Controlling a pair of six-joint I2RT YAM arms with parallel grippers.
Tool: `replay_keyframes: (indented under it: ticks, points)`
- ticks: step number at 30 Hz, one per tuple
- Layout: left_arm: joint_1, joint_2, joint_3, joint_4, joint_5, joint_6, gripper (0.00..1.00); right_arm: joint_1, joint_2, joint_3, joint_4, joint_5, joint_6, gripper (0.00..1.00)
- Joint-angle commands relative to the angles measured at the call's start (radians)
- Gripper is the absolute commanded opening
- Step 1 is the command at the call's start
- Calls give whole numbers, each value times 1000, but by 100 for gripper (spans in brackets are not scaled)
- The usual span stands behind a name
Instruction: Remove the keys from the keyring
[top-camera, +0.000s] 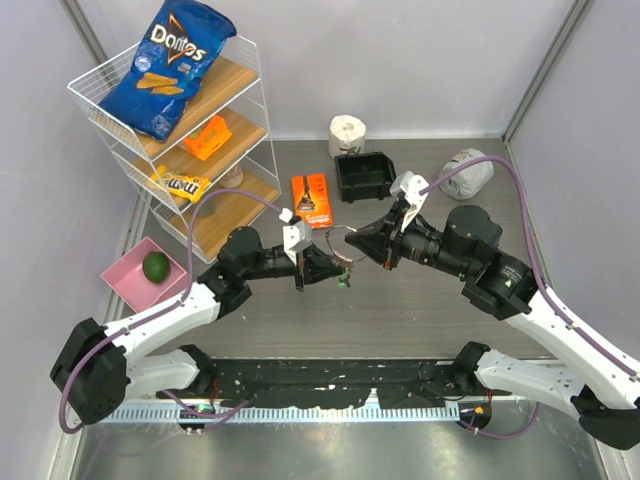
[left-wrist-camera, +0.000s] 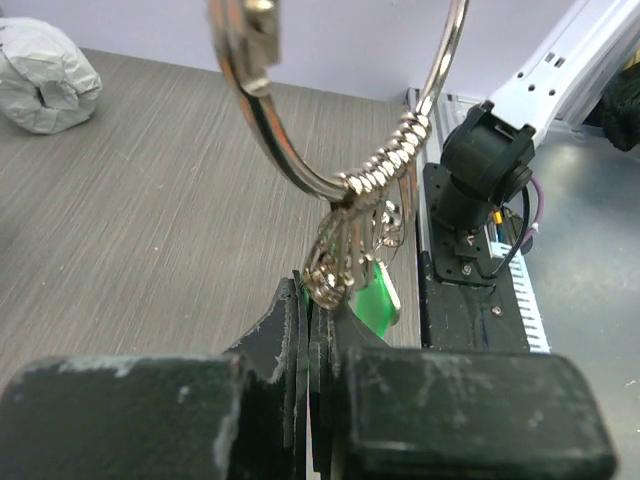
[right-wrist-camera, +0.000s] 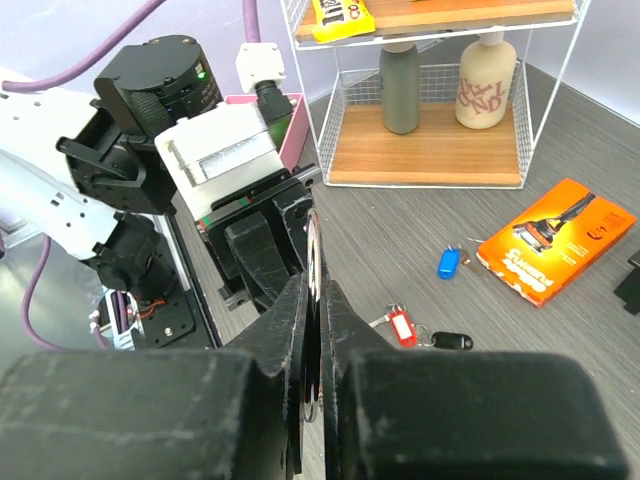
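The silver keyring (top-camera: 341, 238) hangs in the air between my two grippers. In the left wrist view the keyring (left-wrist-camera: 290, 160) arcs overhead with a bunch of small rings and a green-tagged key (left-wrist-camera: 376, 300) below it. My left gripper (left-wrist-camera: 318, 300) (top-camera: 326, 268) is shut on that bunch of keys. My right gripper (right-wrist-camera: 313, 285) (top-camera: 362, 246) is shut on the keyring (right-wrist-camera: 314, 240), seen edge-on. Loose keys lie on the table: a blue-tagged key (right-wrist-camera: 448, 262), a red-tagged key (right-wrist-camera: 402, 326) and a black-tagged key (right-wrist-camera: 452, 341).
An orange packet (top-camera: 312, 200) (right-wrist-camera: 555, 240) lies behind the grippers. A black bin (top-camera: 364, 176), a paper roll (top-camera: 347, 134) and a grey wad (top-camera: 468, 172) are at the back. A wire shelf (top-camera: 190, 130) with snacks and a pink tray (top-camera: 128, 280) with an avocado stand left.
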Motion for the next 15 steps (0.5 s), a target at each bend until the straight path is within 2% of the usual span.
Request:
replay_keyframes:
  ticks: [1, 8, 9, 10, 11, 13, 14, 15]
  points:
    - [-3, -43, 41, -73, -12, 67, 0, 2, -40, 16, 56, 76, -7, 5]
    - [-3, -124, 73, -305, -84, 133, 0, 2, -152, -125, 97, 228, 6, 5]
    - [-3, -132, 87, -349, -90, 141, 0, 2, -175, -148, 108, 248, 11, 9]
    - [-5, -135, 108, -390, -101, 150, 0, 2, -190, -191, 127, 259, 31, 14]
    - [-5, -138, 128, -438, -112, 155, 0, 2, -212, -209, 134, 268, 32, 35]
    - [-5, -140, 191, -518, -136, 155, 0, 2, -244, -268, 146, 314, 52, 67]
    - [-5, -137, 218, -596, -148, 155, 0, 2, -262, -306, 143, 332, 57, 76]
    - [-6, -123, 257, -650, -161, 147, 0, 2, -270, -337, 143, 340, 58, 78]
